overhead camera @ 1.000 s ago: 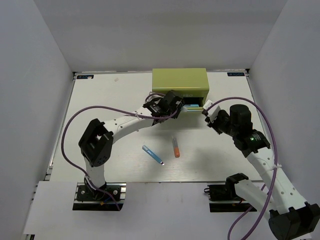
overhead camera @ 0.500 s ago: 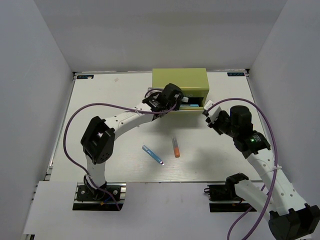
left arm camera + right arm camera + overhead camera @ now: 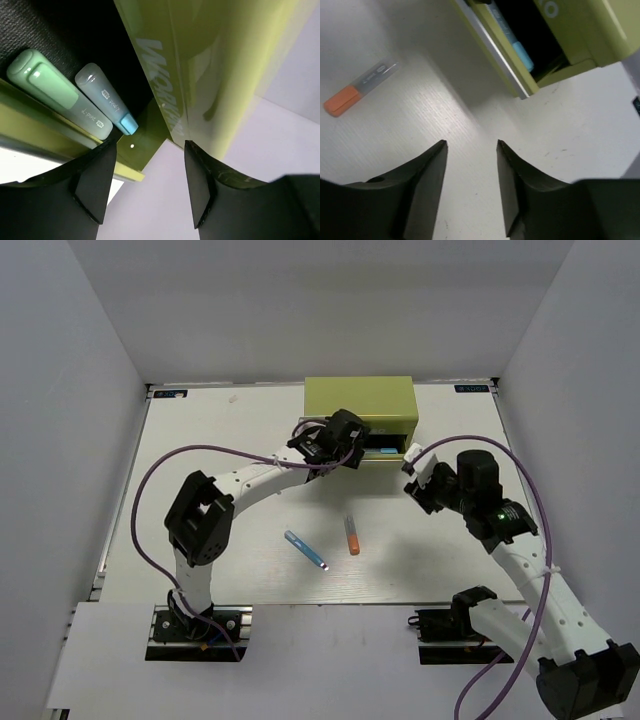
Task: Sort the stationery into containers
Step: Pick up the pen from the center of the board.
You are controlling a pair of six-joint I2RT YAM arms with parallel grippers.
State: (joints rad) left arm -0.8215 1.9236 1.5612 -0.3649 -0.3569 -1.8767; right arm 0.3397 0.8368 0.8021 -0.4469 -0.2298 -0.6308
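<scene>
Left gripper [image 3: 150,146] seen spread and empty at open drawer [image 3: 385,452] of chest [image 3: 360,398]. Mint pen [image 3: 55,90] and light blue pen [image 3: 102,100] laid side by side inside. Right gripper [image 3: 471,145] parted, empty, held over table [image 3: 220,420] just beside drawer's right end. Orange pen [image 3: 352,536] and blue pen [image 3: 306,550] left on table, near each other. Pens judged light, stiff, smooth, apt to roll; best pinched mid-barrel, across width. Since a second ago: left gripper brought closer to drawer, table pens unmoved.
</scene>
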